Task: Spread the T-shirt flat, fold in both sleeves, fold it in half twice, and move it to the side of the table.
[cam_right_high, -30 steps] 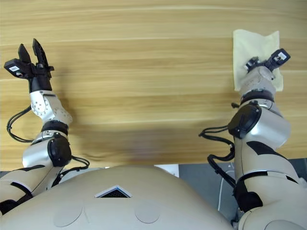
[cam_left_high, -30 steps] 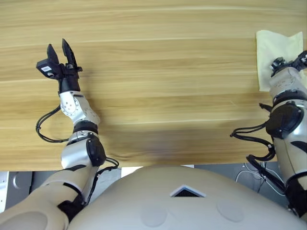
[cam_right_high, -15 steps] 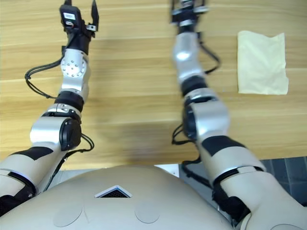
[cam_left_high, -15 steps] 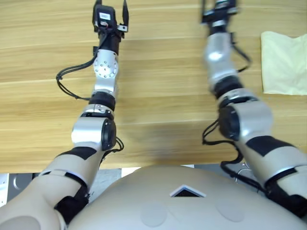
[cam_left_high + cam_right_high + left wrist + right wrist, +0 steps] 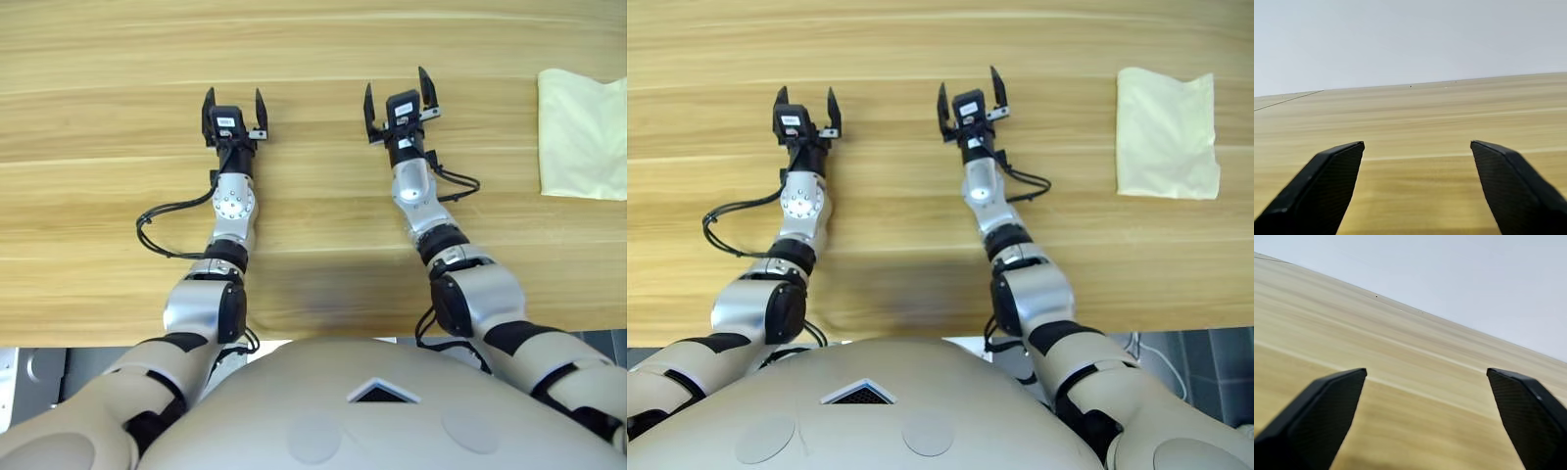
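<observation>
The T-shirt (image 5: 583,137) lies on the table (image 5: 313,39) far out to the robot's right, well apart from both arms. The left gripper (image 5: 234,98) and right gripper (image 5: 396,83) sit side by side over the middle of the table, the left one nearer the robot's left, both pointing away from the robot; they hang just above the wood. Beyond the table's far edge stands a wall (image 5: 1410,39).

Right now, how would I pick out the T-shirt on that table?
Start at the wide wooden table. Toward the robot's right, past the open right end effector, lies the T-shirt. It is a pale yellow folded rectangle, flat against the brown wood.
</observation>
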Robot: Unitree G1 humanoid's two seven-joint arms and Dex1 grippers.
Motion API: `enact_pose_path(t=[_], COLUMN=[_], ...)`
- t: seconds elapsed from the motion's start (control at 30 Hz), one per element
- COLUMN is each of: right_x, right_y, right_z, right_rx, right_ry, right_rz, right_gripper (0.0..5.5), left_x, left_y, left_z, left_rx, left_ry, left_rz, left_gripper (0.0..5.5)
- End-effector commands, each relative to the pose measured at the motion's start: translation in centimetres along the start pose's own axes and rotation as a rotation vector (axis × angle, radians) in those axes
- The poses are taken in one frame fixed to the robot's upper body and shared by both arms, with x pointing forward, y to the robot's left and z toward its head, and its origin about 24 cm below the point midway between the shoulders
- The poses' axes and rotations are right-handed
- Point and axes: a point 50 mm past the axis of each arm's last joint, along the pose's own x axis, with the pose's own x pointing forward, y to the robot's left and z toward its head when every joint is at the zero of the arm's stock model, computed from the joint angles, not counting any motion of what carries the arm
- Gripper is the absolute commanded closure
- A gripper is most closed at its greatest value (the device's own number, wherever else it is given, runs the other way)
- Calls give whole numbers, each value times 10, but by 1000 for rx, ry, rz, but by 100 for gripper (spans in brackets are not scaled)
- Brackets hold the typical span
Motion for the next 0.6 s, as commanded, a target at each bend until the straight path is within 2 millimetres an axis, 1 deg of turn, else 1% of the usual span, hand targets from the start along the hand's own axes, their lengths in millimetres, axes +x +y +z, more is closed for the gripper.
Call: enact_pose_path(t=[0.03, 0.2, 0.3, 0.33, 0.53, 0.6], right_x=[-12, -22, -26, -27, -28, -29], right_y=[-2, -5, -8, -9, -10, -10], right_z=[-2, -3, -2, -3, -3, -2], right_rx=[-7, -12, -14, -18, -23, -28], right_ry=[-30, -48, -58, -58, -52, -56], right_rz=[2, -9, -25, -27, -29, -32], right_gripper=[96, 96, 144, 151, 151, 189], left_x=[-12, -25, -29, -30, -32, -32], left_y=[-7, -12, -13, -13, -13, -12], left_z=[1, 1, 1, 1, 2, 2], left_rx=[0, 12, 15, 15, 11, 10], left_ry=[-41, -69, -71, -69, -67, -66], left_rz=[-34, -59, -60, -59, -55, -55], left_gripper=[143, 143, 143, 143, 143, 143])
